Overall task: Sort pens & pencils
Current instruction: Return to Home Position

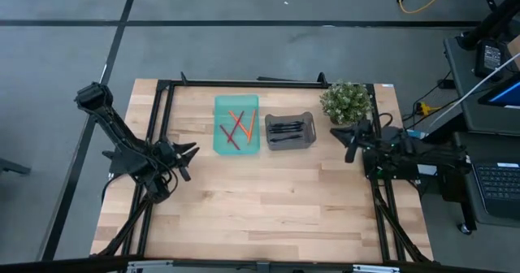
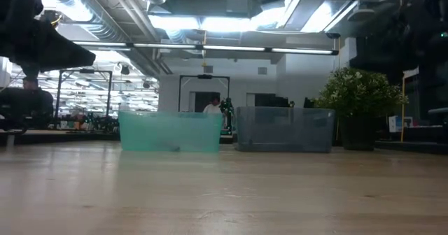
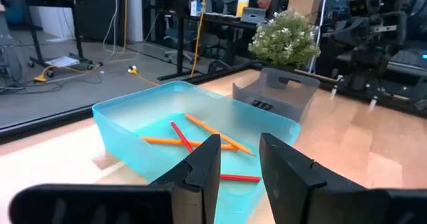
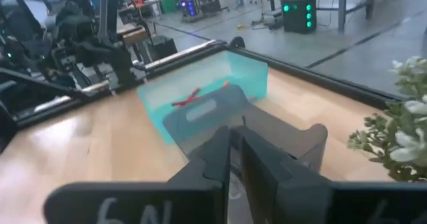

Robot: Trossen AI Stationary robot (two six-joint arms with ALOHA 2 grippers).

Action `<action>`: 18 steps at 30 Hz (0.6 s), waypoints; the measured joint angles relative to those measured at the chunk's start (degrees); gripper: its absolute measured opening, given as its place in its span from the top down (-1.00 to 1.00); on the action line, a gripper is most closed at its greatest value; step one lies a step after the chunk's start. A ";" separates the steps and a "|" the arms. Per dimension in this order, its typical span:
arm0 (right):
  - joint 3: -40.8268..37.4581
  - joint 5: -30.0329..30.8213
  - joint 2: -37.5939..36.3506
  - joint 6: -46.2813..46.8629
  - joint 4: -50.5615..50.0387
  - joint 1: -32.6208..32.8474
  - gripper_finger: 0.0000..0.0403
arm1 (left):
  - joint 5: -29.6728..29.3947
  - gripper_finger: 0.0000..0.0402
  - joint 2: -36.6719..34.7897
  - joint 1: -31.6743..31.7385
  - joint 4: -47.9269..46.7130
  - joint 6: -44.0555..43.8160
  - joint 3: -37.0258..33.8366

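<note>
With pencils and pens binned, only parking is being called for; left gripper is being held spread, right gripper pressed together.

One camera hangs overhead, looking straight down on the whole table. Another sits at tabletop height at the near edge, facing the room. Wrist cameras look inward from the left and right edges; all share the green bin, three its pencils.
</note>
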 joint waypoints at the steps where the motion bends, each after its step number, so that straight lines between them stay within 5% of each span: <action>1: -0.36 0.00 0.00 -0.50 0.30 0.00 0.82 | 0.09 0.51 0.00 0.00 0.43 0.78 0.00; 7: -1.94 -0.01 0.01 -0.36 -0.30 0.00 0.82 | 2.91 0.51 0.00 -0.05 5.14 6.87 0.00; 18: -1.94 -0.55 0.11 3.19 -0.41 0.04 0.82 | 4.83 0.51 0.00 0.18 21.00 30.67 0.00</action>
